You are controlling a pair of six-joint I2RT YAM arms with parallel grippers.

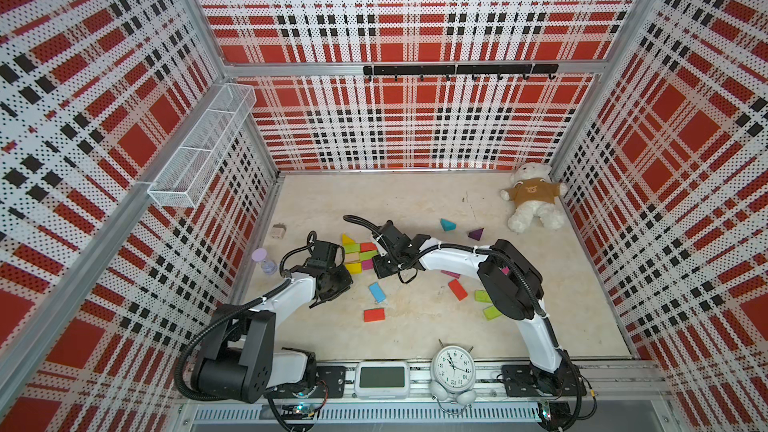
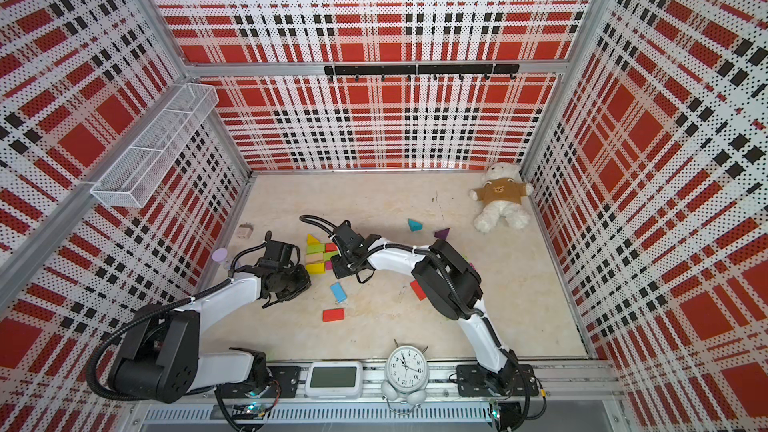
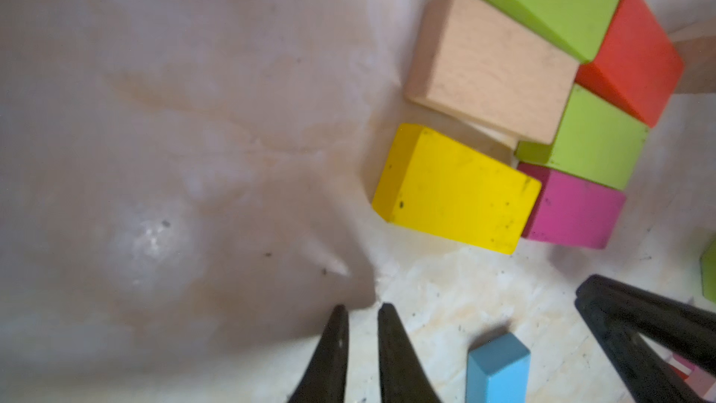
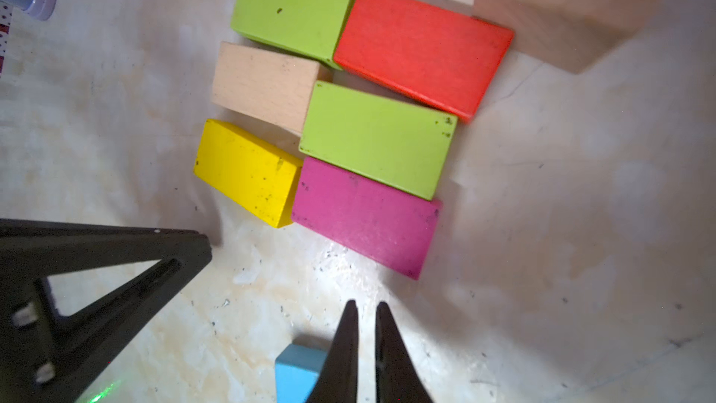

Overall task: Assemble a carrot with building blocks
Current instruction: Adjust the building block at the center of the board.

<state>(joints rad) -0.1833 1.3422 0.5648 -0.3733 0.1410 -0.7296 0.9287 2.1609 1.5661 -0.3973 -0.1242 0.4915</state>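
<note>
The left fingers [image 3: 338, 337] are pressed almost together, with only a thin slit between them, and they grasp nothing. They point at the bare table [image 3: 193, 149], near the yellow block [image 3: 453, 191]. The right fingers [image 4: 346, 337] are closed in the same way and are also empty. The blue block [image 4: 296, 368] lies just beside them, partly hidden behind one finger, and I cannot tell if they touch it. The building blocks [image 1: 358, 254] lie flat in a tight group on the table between both arms: yellow, a magenta block [image 4: 364, 215], two lime green, tan and red. A separate red block [image 1: 374, 315] lies apart, nearer the front edge.
</note>
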